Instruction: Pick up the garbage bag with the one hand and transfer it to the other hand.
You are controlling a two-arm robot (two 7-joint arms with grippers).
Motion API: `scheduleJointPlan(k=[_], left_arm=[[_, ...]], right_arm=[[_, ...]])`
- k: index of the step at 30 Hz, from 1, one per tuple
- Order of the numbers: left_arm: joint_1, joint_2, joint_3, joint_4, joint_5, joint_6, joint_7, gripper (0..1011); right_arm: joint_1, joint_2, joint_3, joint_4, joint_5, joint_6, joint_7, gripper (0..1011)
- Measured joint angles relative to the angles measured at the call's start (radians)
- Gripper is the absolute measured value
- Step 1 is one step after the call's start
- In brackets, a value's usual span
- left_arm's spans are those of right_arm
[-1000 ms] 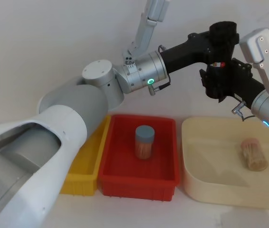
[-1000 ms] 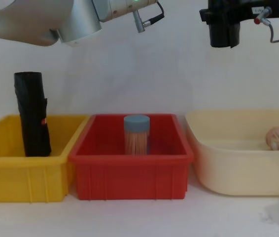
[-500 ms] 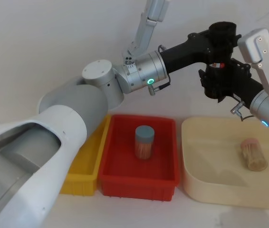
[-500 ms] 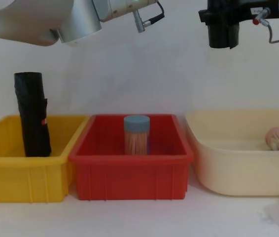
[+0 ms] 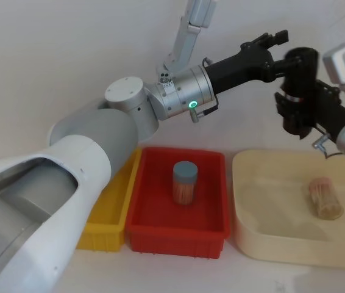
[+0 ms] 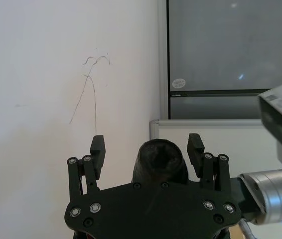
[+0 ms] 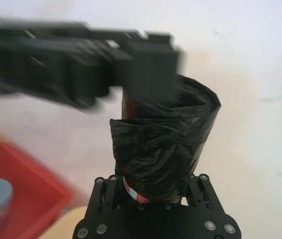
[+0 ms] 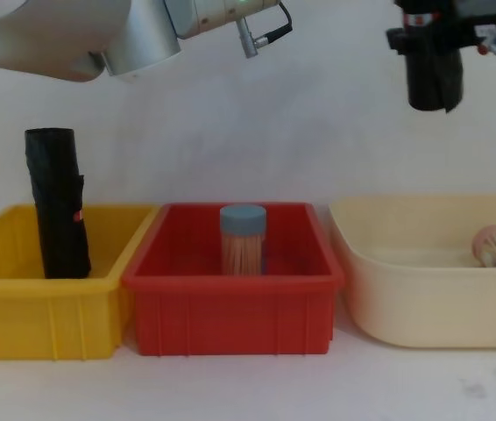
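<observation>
**Hanging upright in the right gripper, clear of the left**

Looks light and soft: garbage bag (image 5: 300, 68), a crinkly black plastic roll, likely to give under pressure and slip if pinched on loose outer film. Best taken around the middle of the cylinder, near the red-and-white label band (image 7: 132, 192), across the full width. Hangs upright in the air, above the cream tub (image 8: 353, 263).

Left to right across the table (image 8: 230, 386):
- Yellow bin (image 8: 20, 307) at the left edge, with a second black roll (image 8: 55, 203) standing tilted inside; not to be confused with the held one.
- Red bin (image 8: 230, 311) in the middle, with a blue-lidded jar of sticks (image 8: 244, 239) upright.
- Left gripper (image 6: 147, 143), green-lit wrist, raised high, fingers spread wide and empty, just beside the roll's top, not touching.
- Right gripper (image 5: 299, 111), clamped on the roll's lower half.
- Pink-lidded jar (image 5: 325, 198) lying on its side in the cream tub.

Nothing between grippers and roll; bins well below.
</observation>
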Motion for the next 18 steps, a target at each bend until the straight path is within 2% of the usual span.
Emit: scheduleJointPlan(k=[14, 16, 18], left_arm=[[0.0, 0.0, 0.0, 0.0, 0.0, 0.0, 0.0, 1001], [0.0, 0.0, 0.0, 0.0, 0.0, 0.0, 0.0, 1000], [0.0, 0.0, 0.0, 0.0, 0.0, 0.0, 0.0, 1000]], right_arm=[[-0.025, 0.019, 0.083, 0.073, -0.005, 0.015, -0.076, 570], [-0.028, 0.022, 0.1, 0.093, -0.005, 0.016, -0.091, 593], [-0.029, 0.024, 0.114, 0.111, -0.005, 0.016, -0.105, 668]])
